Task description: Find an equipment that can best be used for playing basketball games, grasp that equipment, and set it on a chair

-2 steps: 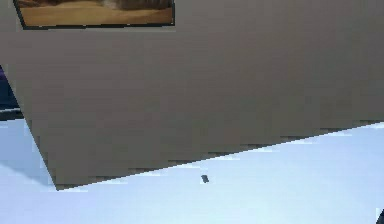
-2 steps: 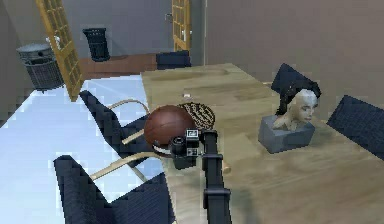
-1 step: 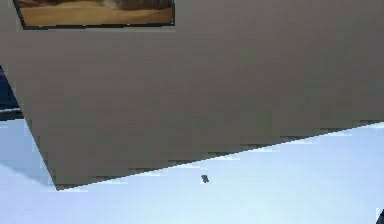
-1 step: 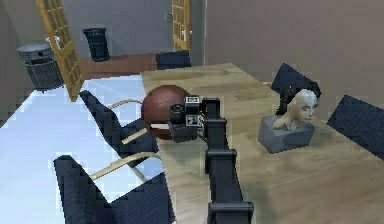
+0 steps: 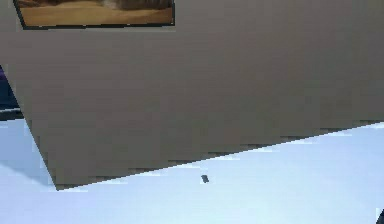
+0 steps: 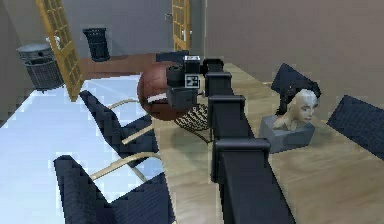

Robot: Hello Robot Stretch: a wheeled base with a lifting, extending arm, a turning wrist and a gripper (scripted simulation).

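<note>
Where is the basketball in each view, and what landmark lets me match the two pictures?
Forward view: a grey-brown wall, a framed picture at the top edge, pale floor below with a small dark thing on it.
Arm side view: basketball left of centre, upper half, at the arm's far end, by the table's left edge, above a dark chair.
Shared landmark: the pale floor, along the forward view's bottom and the arm side view's left.

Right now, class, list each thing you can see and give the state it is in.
Ball: at the gripper end; cannot tell if held.
Bust: upright on the table.
Chair: upright beside the table.
Bin: upright on the floor.
Picture: hanging on the wall.
</note>
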